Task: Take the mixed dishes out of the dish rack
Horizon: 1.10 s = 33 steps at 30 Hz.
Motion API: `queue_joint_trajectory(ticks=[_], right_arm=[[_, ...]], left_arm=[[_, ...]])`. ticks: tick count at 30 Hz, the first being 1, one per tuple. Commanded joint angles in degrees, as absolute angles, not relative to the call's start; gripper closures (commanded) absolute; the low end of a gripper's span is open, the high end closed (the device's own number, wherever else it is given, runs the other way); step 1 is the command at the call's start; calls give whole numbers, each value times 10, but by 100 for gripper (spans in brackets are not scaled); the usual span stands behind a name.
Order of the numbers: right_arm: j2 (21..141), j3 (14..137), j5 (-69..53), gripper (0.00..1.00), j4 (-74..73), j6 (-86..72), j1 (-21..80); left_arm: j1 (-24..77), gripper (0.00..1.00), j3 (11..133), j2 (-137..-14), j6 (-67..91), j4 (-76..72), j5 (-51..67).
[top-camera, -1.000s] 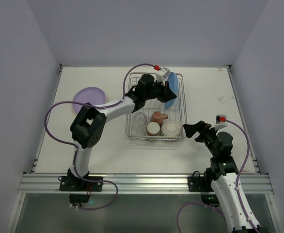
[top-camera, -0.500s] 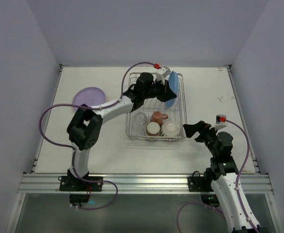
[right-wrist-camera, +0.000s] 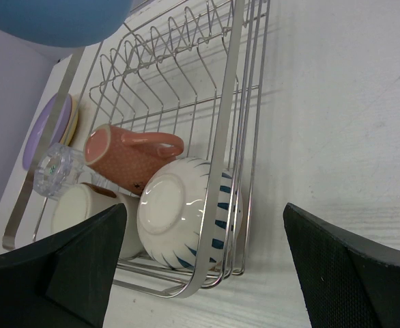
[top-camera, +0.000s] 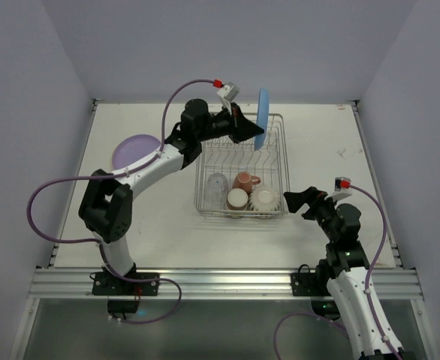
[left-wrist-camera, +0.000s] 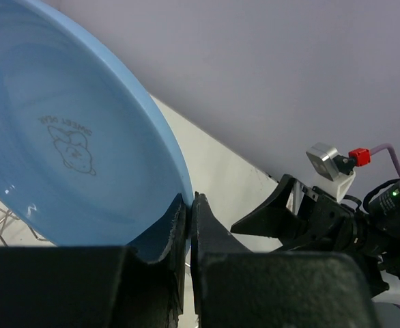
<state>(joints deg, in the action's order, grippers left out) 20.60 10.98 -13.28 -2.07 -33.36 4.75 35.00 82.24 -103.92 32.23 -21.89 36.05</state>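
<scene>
From above, the left end effector (top-camera: 244,124) is clamped on the rim of the blue plate (top-camera: 262,117), holding it on edge above the far end of the dish rack (top-camera: 282,161), which sits on the desk (top-camera: 317,142). The right end effector (top-camera: 296,201) gapes fully, empty, just right of the dish rack. The left wrist shows both fingers (left-wrist-camera: 210,236) pinching the plate's lower rim. The right wrist looks between spread fingers at a bowl (right-wrist-camera: 186,219), a reddish cup (right-wrist-camera: 128,154), another cup (right-wrist-camera: 84,205) and a tumbler (right-wrist-camera: 56,167) in the near end.

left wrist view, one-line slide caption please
Left pincer shut on the rim of the blue plate.
</scene>
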Motion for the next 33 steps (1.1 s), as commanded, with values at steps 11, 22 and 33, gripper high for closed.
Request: queue_joint_trajectory(ticks=[11,22,33], right_arm=[[207,122,-152,1,-4,-325,47],[211,123,-149,1,-4,-325,47],[215,124,-149,1,-4,-326,47]], left_arm=[[275,100,771,-920,283,-135,269],[221,100,628,-827,267,-101,55],[221,100,503,-688,234,-184,-85]])
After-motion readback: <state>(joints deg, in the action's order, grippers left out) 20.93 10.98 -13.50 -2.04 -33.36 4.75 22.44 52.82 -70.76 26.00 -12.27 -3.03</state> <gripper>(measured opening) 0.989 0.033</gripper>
